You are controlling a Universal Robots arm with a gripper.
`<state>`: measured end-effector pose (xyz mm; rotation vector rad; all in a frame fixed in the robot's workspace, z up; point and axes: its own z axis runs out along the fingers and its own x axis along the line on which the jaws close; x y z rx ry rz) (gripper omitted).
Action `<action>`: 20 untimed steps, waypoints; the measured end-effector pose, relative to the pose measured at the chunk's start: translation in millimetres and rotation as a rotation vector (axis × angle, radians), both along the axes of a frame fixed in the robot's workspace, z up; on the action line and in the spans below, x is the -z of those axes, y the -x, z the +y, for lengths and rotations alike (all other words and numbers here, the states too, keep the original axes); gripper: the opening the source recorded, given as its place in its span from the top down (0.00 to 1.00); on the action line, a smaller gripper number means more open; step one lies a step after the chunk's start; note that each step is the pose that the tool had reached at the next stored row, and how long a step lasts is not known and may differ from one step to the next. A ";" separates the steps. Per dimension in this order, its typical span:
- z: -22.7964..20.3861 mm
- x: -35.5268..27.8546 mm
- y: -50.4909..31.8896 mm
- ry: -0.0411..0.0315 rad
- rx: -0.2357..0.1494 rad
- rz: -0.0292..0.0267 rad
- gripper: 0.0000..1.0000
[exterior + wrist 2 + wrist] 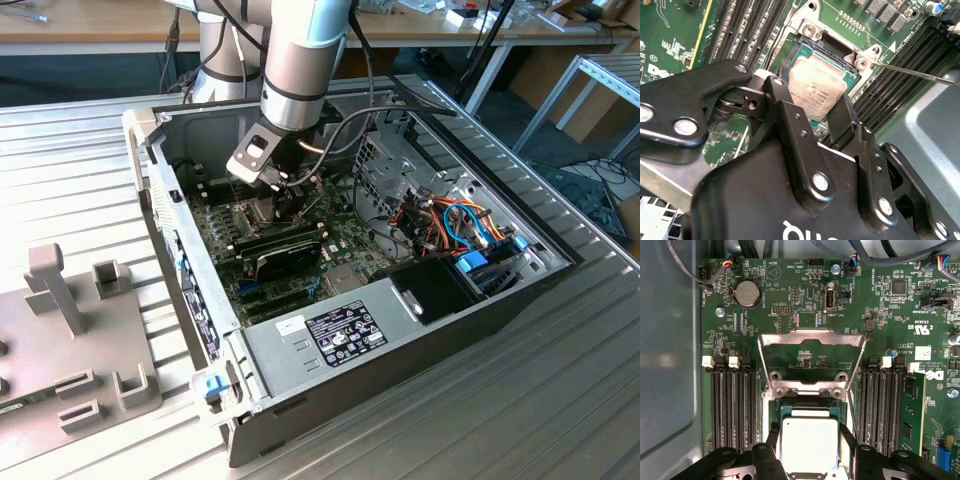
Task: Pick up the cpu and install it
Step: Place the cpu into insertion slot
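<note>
The cpu (809, 440) has a dull, silver-grey metal top. The tool (812, 100) is matt black with small shiny screws (820, 181). The motherboard (805, 280) is rough and green. Its frame (810, 337) is bare, shiny metal. The desk (80, 150) is grey ribbed metal.

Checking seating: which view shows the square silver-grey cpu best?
First wrist view: the silver-grey square cpu appears face-on. The second wrist view shows it slanted, partly behind the black gripper. In the exterior view, the arm hides it.
</note>
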<state>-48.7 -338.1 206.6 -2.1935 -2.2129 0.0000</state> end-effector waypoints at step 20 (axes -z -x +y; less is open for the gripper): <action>0.0 5.7 -0.9 -0.0017 0.000 0.0001 0.45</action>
